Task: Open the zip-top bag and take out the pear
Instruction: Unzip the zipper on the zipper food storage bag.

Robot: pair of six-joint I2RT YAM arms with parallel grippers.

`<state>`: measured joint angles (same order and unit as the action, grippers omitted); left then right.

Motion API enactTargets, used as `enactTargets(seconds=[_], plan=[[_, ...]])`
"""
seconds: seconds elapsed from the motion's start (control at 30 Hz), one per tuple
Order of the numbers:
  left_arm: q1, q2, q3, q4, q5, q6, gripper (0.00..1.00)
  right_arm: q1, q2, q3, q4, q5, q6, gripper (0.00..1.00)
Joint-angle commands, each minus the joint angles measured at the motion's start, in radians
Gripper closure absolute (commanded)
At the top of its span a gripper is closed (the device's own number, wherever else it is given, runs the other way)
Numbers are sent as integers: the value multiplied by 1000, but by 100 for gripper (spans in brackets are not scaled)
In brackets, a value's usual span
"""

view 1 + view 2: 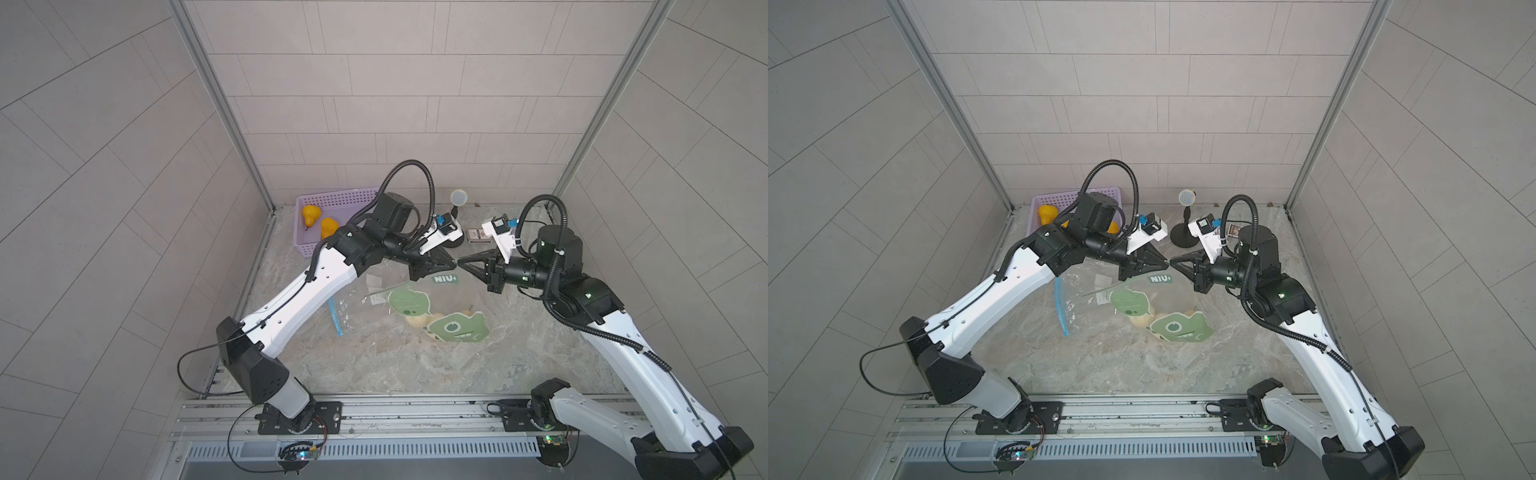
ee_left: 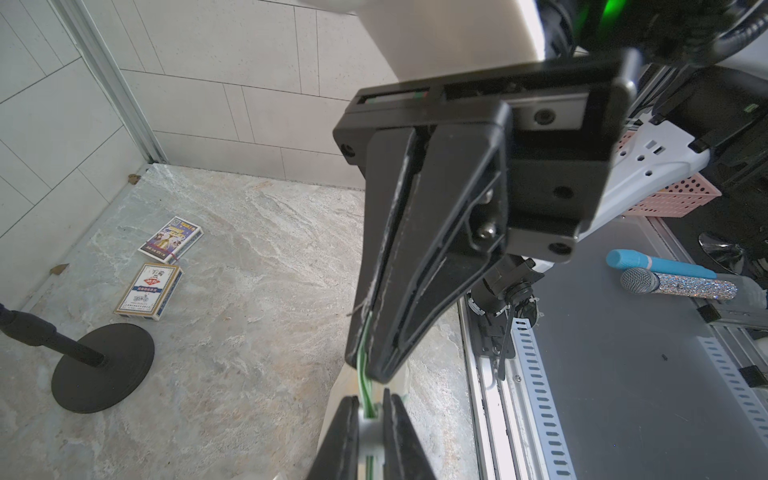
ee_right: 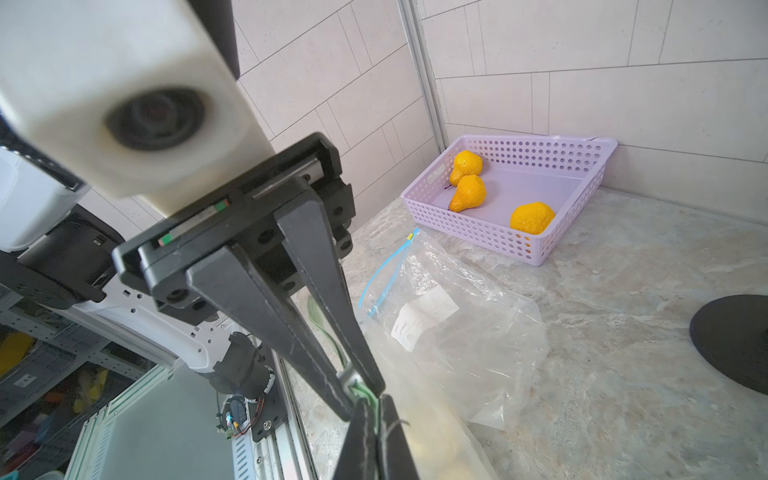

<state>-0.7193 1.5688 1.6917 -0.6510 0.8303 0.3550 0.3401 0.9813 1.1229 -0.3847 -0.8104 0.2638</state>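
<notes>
The zip-top bag [image 1: 432, 309], printed with green cartoon faces, hangs by its top edge from both sets of fingers. In both top views the left fingers [image 1: 441, 262] and right fingers [image 1: 473, 264] point at each other, tips nearly touching, raised above the bench [image 1: 374, 365]. The bag's belly sags beneath them onto the stone. Pinching so close together probably lets them pull the seal apart from one spot. One pale pear [image 1: 417, 322] shows through the film beneath the fingertips, partly behind a print, so it is not yet out. A second bag [image 1: 353, 311], clear with a blue zip, lies flat beneath the left fingers. From the left wrist, the left fingers [image 2: 338, 440] are clamped on the green zip strip [image 2: 365, 395], and the right fingers [image 2: 386, 291] opposite are shut flat on the same strip. Beyond them lie two card boxes [image 2: 149, 291] and one stand base [image 2: 102, 368]. From the right wrist, both pairs likewise grip the strip. Beyond the left fingers [image 3: 257, 311], one lilac basket [image 3: 478, 237] holds three orange pears [image 3: 469, 193], well apart from the bag.
</notes>
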Motion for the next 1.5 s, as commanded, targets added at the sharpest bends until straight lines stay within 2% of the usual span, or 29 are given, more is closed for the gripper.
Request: enactTargets(seconds=[0.0,0.23,0.4,0.63,0.7,0.77,0.87,1.0,1.17,1.27,1.37,1.47], plan=[[-2,-14,9,-19,32,3,85,22,-36,-4,80,240,-11,100],[-2,-13,25,-22,17,-8,85,159,-48,-21,137,801,-52,100],[-2,-13,25,-28,2,-9,85,271,-8,2,176,1096,-118,100],[0,-18,36,-56,-32,-9,85,290,59,15,277,1463,-151,100],[2,-24,37,-73,-47,-2,85,285,78,35,294,1546,-155,100],[7,-31,32,-87,-61,0,85,267,93,52,314,1579,-154,100],[24,-52,9,-96,-77,-3,85,219,109,80,316,1583,-130,100],[76,-108,-50,-88,-85,-34,85,139,123,115,281,1529,-78,100],[161,-190,-161,10,-73,-106,85,98,126,144,235,1457,-41,100],[178,-194,-179,66,-76,-138,85,87,117,143,221,1326,-10,100],[177,-152,-129,73,-100,-152,85,60,104,120,247,958,-1,100],[188,-116,-83,103,-196,-164,85,29,107,106,268,577,17,100]])
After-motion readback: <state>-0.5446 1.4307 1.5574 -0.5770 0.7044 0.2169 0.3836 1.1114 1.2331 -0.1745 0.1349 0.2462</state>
